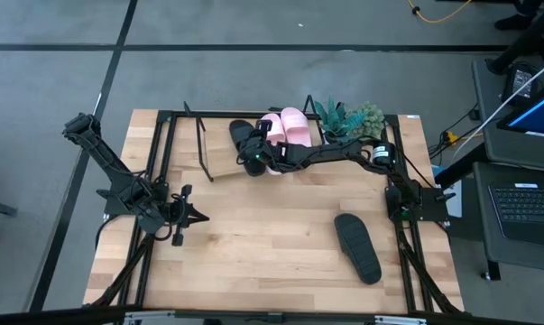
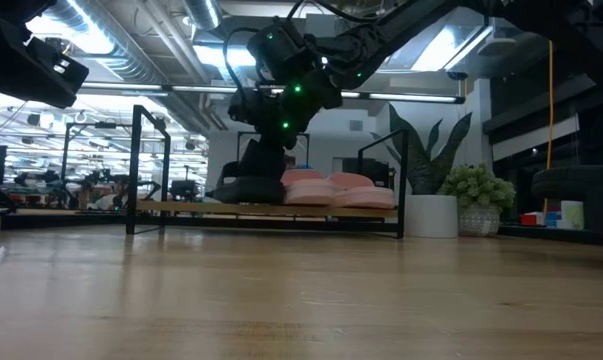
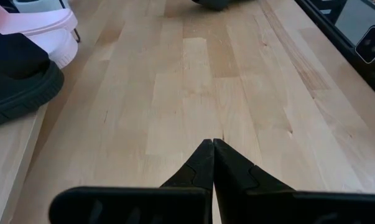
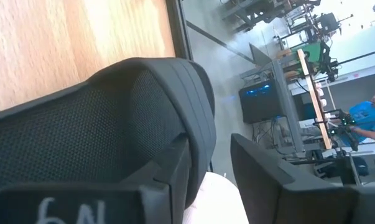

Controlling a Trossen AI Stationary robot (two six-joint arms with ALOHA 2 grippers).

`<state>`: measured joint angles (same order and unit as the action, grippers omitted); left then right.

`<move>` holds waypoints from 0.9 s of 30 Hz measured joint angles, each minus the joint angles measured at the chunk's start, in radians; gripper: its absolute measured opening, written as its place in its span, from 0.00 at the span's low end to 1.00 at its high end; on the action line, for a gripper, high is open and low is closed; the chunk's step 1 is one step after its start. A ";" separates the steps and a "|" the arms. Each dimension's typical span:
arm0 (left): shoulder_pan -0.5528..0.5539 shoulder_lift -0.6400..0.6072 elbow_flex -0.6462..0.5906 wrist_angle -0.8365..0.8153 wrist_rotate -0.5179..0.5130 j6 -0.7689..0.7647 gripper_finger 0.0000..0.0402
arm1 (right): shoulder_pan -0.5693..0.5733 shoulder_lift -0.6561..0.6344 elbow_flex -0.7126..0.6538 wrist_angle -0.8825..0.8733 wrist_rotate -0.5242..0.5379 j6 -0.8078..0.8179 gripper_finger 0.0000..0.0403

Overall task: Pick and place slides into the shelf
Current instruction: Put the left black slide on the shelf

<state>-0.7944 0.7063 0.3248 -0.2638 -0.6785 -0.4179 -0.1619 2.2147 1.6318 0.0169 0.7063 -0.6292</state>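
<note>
My right jaws (image 1: 256, 155) grip a black slide (image 1: 245, 140) on the shelf (image 1: 219, 161), beside two pink slides (image 1: 290, 125). Another black slide (image 1: 358, 246) lies on the bench (image 1: 253, 244). My left jaws (image 1: 198, 216) are clenched, holding nothing.

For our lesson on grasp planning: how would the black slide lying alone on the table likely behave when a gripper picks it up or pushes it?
The black slide lies flat on its sole on the table, so a push should probably slide it, not roll or tip it. It looks like thick foam, likely light for its size. Its wide arched strap may flex somewhat when pinched; the sole seems stiffer.
</note>
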 joint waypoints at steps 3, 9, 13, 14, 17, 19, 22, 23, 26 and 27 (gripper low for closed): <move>0.000 0.000 0.000 0.000 0.000 0.000 0.00 | 0.000 0.000 0.000 0.000 0.000 0.000 0.30; 0.000 0.000 0.000 0.000 0.000 0.000 0.00 | 0.002 0.000 0.000 0.000 -0.072 -0.001 0.30; 0.000 0.000 0.000 0.000 0.000 0.000 0.00 | 0.005 0.000 0.000 0.002 -0.103 0.000 0.30; 0.000 0.000 0.000 0.000 0.000 0.000 0.00 | 0.005 0.000 0.000 0.001 -0.105 -0.001 0.30; 0.000 0.000 0.000 0.000 0.000 0.000 0.00 | 0.005 0.000 0.000 0.002 -0.105 -0.003 0.30; 0.000 0.000 0.000 0.000 0.000 0.000 0.00 | 0.005 0.000 0.000 0.001 -0.106 -0.003 0.30; 0.000 0.000 0.000 0.000 0.000 0.000 0.00 | 0.005 0.000 0.000 0.000 -0.106 -0.003 0.30; 0.000 0.000 0.000 0.000 0.000 0.000 0.00 | 0.007 0.000 0.000 0.000 -0.106 -0.003 0.30; 0.000 0.000 0.000 0.000 0.000 0.000 0.00 | 0.014 -0.002 0.000 -0.003 -0.106 -0.003 0.30; 0.000 0.000 0.000 0.000 0.000 0.000 0.00 | 0.017 -0.002 0.000 -0.003 -0.106 -0.004 0.30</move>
<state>-0.7947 0.7064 0.3248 -0.2638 -0.6785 -0.4175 -0.1444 2.2127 1.6318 0.0139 0.6006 -0.6331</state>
